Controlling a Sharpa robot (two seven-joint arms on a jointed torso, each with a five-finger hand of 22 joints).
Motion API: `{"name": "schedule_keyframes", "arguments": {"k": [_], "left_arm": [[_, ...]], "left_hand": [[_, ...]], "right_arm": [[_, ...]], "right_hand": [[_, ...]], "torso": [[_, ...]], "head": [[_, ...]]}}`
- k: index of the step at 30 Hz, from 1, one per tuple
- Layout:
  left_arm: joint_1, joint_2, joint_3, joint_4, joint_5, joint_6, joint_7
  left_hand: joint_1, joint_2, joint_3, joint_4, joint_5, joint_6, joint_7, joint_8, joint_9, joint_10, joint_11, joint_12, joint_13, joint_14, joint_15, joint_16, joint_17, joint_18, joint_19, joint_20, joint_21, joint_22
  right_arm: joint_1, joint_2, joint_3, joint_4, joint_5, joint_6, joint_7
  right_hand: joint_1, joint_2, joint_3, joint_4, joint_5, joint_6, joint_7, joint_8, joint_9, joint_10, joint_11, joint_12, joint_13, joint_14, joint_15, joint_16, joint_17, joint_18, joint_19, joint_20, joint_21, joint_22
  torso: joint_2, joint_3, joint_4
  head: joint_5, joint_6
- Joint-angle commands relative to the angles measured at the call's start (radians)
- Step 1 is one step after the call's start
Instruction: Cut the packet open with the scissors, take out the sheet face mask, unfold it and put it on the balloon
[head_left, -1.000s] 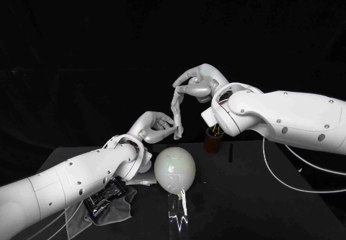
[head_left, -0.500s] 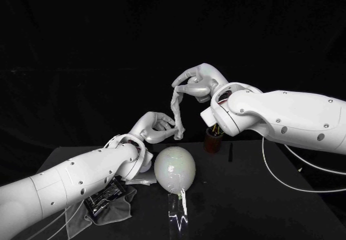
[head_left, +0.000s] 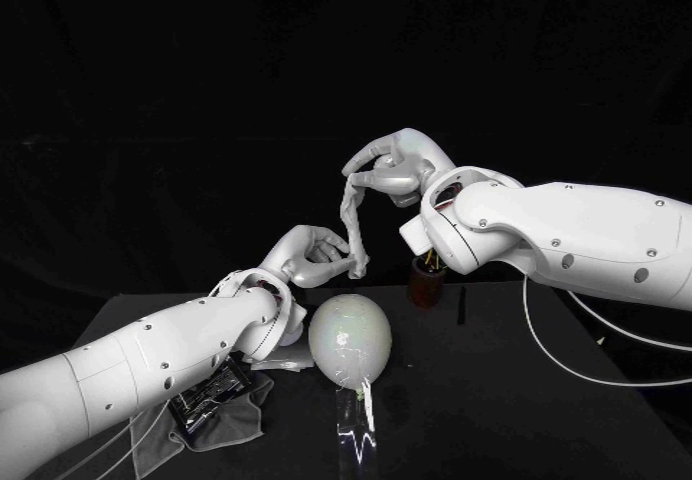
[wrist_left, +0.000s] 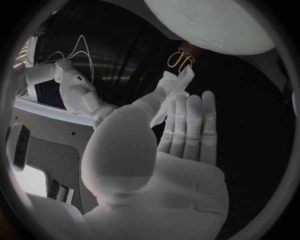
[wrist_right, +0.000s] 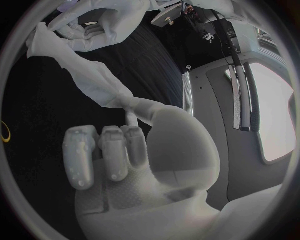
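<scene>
The sheet face mask (head_left: 351, 222) is still folded into a pale narrow strip, stretched upright in the air between my two hands. My right hand (head_left: 397, 166) pinches its upper end above the table. Lower down, my left hand (head_left: 307, 255) is still part open around the lower end, just above the balloon (head_left: 351, 338). The left wrist view shows the mask (wrist_left: 172, 89) at my left hand's (wrist_left: 181, 132) fingertips. In the right wrist view the mask (wrist_right: 94, 80) runs from my right hand (wrist_right: 119, 150) to the left hand (wrist_right: 100, 20). The whitish balloon stands on a clear stand (head_left: 353, 425).
The yellow-handled scissors (head_left: 427, 266) stand in a brown holder (head_left: 426, 287) behind the balloon, under my right forearm; their handles (wrist_left: 179, 60) also show past my left fingers. The dark packet (head_left: 214, 388) lies on a grey cloth (head_left: 231, 422) at the front left.
Hardly anything: my right hand keeps its hold, my left hand is still part open, and the mask strip between them hangs a little straighter than before.
</scene>
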Motion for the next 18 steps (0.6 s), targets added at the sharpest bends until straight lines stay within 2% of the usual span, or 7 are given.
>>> {"name": "schedule_keyframes", "arguments": {"k": [1,18], "left_arm": [[0.001,0.003,0.001,-0.001,-0.006,0.005,-0.005],[0.001,0.006,0.001,0.000,0.031,-0.024,0.042]], "left_hand": [[0.019,0.010,0.015,-0.005,0.002,0.005,-0.006,0.007,0.002,-0.001,-0.009,0.006,0.002,0.007,-0.002,0.006,0.002,0.012,0.006,-0.002,0.007,0.004],[0.015,0.049,0.046,0.016,0.002,0.055,-0.032,0.031,0.000,0.023,-0.033,0.028,0.010,0.036,-0.023,0.037,0.008,0.011,0.018,-0.019,0.047,0.026]], "right_arm": [[0.000,0.000,0.001,0.003,-0.001,0.006,0.015],[0.000,-0.002,0.001,0.003,0.003,0.007,0.017]], "right_hand": [[-0.010,-0.001,0.003,-0.005,0.005,0.008,0.000,0.003,0.002,0.108,0.000,0.007,0.263,0.105,-0.004,0.004,0.263,-0.014,0.107,-0.003,0.006,0.263],[-0.011,-0.001,0.002,-0.005,0.006,0.008,0.000,0.004,0.002,0.108,0.000,0.007,0.263,0.105,-0.004,0.004,0.263,-0.014,0.107,-0.003,0.006,0.263]], "torso": [[0.000,0.0002,-0.0002],[0.000,0.0001,0.0002]], "head": [[0.000,-0.001],[0.003,-0.001]]}}
